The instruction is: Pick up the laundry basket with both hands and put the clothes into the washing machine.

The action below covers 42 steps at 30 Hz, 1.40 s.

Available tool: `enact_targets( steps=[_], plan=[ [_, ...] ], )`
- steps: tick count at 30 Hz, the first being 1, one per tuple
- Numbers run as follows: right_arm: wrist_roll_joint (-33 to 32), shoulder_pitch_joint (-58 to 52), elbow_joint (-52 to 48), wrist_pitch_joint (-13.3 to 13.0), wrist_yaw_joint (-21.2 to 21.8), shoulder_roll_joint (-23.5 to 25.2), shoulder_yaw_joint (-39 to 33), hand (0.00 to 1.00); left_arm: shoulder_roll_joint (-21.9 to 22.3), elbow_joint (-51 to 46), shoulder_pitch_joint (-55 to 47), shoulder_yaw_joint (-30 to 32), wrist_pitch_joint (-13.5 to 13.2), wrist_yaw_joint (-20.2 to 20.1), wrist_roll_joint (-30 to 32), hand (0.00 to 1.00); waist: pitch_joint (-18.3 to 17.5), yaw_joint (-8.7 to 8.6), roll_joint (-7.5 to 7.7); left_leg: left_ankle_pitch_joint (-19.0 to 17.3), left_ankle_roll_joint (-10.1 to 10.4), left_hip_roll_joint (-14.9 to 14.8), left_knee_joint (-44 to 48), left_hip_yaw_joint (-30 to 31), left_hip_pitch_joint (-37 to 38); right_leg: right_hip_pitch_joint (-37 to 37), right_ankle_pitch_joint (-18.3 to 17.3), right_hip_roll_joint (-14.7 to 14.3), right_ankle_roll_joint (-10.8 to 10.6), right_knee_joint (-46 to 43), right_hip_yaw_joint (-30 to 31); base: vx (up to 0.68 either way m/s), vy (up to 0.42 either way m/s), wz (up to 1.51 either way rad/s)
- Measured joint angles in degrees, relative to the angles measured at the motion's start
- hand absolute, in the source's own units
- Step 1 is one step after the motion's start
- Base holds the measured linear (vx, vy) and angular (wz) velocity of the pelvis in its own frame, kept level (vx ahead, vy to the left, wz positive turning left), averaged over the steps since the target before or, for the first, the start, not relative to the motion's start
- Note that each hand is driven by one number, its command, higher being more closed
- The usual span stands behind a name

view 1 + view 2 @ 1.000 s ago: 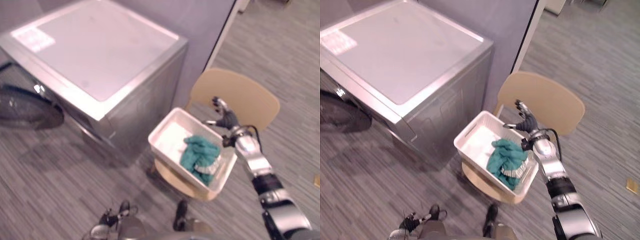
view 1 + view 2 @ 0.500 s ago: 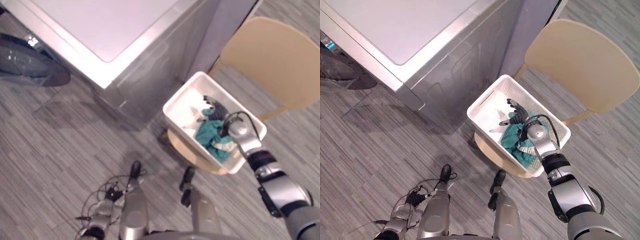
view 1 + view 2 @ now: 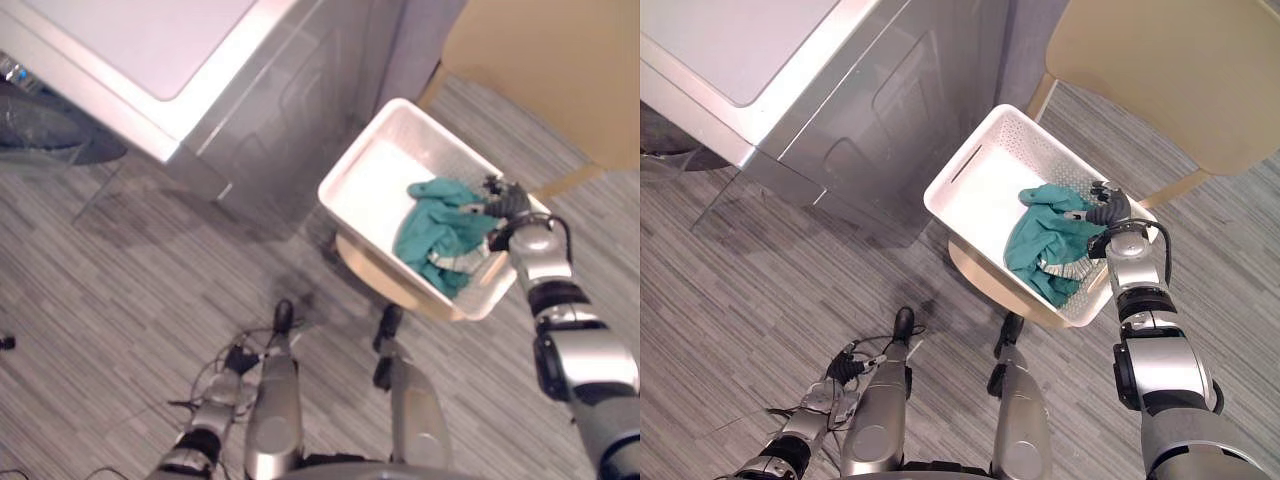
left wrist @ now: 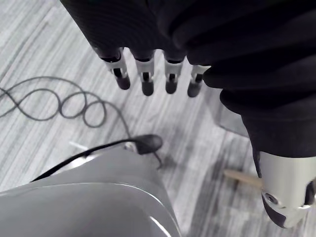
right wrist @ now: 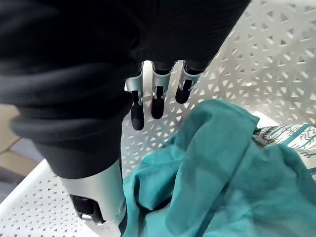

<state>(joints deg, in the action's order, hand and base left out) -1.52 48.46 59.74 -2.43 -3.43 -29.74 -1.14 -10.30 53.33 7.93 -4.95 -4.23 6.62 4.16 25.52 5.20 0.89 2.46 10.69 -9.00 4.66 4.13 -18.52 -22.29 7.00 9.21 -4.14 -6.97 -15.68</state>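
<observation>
A white perforated laundry basket (image 3: 962,170) rests on the seat of a light wooden chair (image 3: 1160,70), beside the washing machine (image 3: 750,60). Teal clothes (image 3: 1042,238) lie bunched in the basket's right half. My right hand (image 3: 1106,210) is at the basket's right end, just inside the rim and next to the clothes. Its fingers (image 5: 156,101) hang relaxed over the teal cloth (image 5: 222,168) and hold nothing, with the basket wall (image 5: 247,64) behind them. My left hand (image 3: 845,372) hangs low at the lower left, far from the basket. Its fingers (image 4: 147,83) are straight above the floor.
The silver washing machine has a flat closed top, and its dark round door (image 3: 45,135) stands open at the far left. The chair back rises behind the basket. Grey striped carpet (image 3: 120,270) lies around.
The camera has tipped further down toward the floor. My right hand has moved from over the clothes in the basket's middle to the basket's right end.
</observation>
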Motion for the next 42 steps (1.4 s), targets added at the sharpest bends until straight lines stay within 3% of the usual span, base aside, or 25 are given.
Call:
enact_targets(
  steps=[10, 18, 27, 30, 31, 38, 42],
  plan=[
    [1.03, -0.26, 0.78, 0.47, -0.11, -0.07, -2.6, 0.0, 5.19, -3.08, 2.31, -2.72, 0.02, -0.03, -0.9, 0.0, 0.49, -1.06, -0.85, 0.0, 0.0, 0.33, 0.81, -1.44, -2.47, -3.19, -0.32, 0.92, -0.32, -2.02, 0.38, 0.01, 0.008, -0.01],
    [2.91, -3.01, 0.81, 0.46, -0.3, -0.06, -1.93, 0.0, 7.96, -11.41, 2.44, -4.5, -0.05, 1.18, -1.27, 0.0, 0.89, -1.1, -1.6, -1.11, -1.3, 1.12, 8.47, -0.21, -11.92, -9.82, -2.4, 2.93, -0.16, -7.91, -1.38, -0.04, -0.001, 0.15],
    [5.7, -4.0, -2.87, -1.74, -3.76, -3.89, 6.73, 0.0, 8.61, -19.86, 2.41, -3.15, -0.08, 2.43, -1.33, 0.0, 1.02, -0.47, -1.83, -12.05, -3.28, 1.06, 31.41, 1.72, -29.98, -23.03, -9.97, 7.01, -0.06, -26.62, -2.23, -0.07, 0.044, 0.15],
    [6.16, -3.77, -3.94, -2.67, -4.17, -4.75, 6.73, 0.0, 9.5, -20.23, 3.26, -0.93, -0.23, 2.47, -2.85, 0.0, 1.01, -0.32, -1.82, -13.43, -3.43, 1.96, 35.95, 2.56, -33.62, -26.43, -12.14, 8.36, -0.4, -31.74, -1.46, -0.03, 0.001, 0.16],
    [6.16, -3.71, -4.44, -3.06, -4.26, -4.67, 6.74, 1.0, 9.74, -19.92, 4.1, -0.05, -0.24, 2.55, -4.27, 0.0, 1.0, -0.23, -1.8, -13.57, -3.38, 2.22, 37.36, 2.99, -34.95, -27.6, -12.93, 9.08, -0.49, -33.55, -1.44, -0.02, -0.016, 0.15],
    [11.84, -3.12, -4.42, -3.78, -4.65, -4.3, 9.0, 1.0, 9.92, -19.66, 4.75, 0.99, -0.7, 3.56, -5.8, 0.0, 0.65, 0.37, -1.67, -13.53, -2.96, 3.2, 39.95, 5.02, -36.39, -29.07, -15.02, 10.63, 0.19, -38.74, -2.12, -0.01, -0.048, 0.15],
    [13.94, -4.03, -2.49, -2.39, -5.16, -1.33, 9.15, 1.0, 10.01, -18.95, 4.58, 1.14, -0.46, 3.98, -5.82, 0.0, -1.39, 1.04, -1.32, -12.93, -1.95, 3.21, 39.41, 5.98, -36.66, -29.0, -15.04, 10.67, 0.24, -38.94, -3.14, -0.01, -0.027, 0.08]
  ],
)
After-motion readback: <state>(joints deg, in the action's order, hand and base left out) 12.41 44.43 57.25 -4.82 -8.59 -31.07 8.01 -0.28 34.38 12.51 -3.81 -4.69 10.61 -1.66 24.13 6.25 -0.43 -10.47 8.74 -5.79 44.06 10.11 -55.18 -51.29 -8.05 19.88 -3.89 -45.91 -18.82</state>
